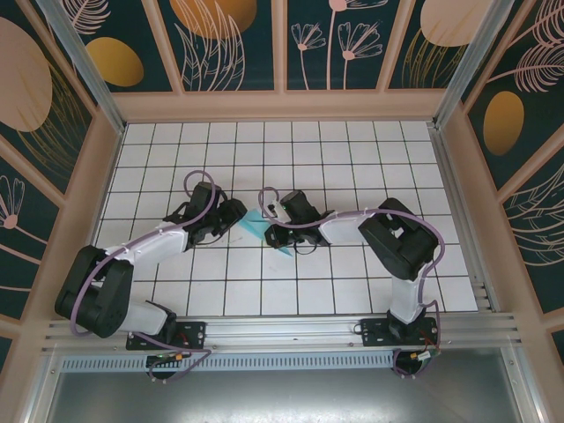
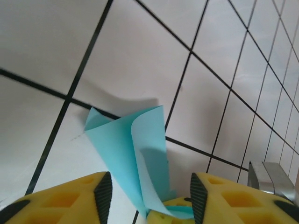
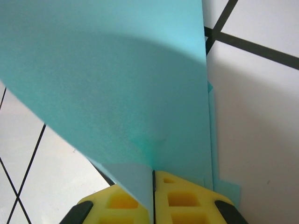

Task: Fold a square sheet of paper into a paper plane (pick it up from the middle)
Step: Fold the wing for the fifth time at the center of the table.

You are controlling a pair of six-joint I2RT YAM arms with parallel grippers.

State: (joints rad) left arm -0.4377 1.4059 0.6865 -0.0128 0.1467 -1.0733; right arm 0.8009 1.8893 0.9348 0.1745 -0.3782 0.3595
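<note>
Light-blue sheet of paper (image 1: pixel 256 226), part-folded and curled, sits approx. mid-table (image 1: pixel 352 159), well off every edge. R gripper (image 3: pixel 153 175): fingers pressed together, pinching the sheet. L gripper (image 2: pixel 152 186): fingers spread either side of it, not squeezing.

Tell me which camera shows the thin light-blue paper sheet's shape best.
Left wrist: the thin light-blue paper sheet stands curled, its edges and inner curl visible. Right wrist sees a close blue expanse pinched in the right end effector. Top external shows a small, distant sliver.
</note>
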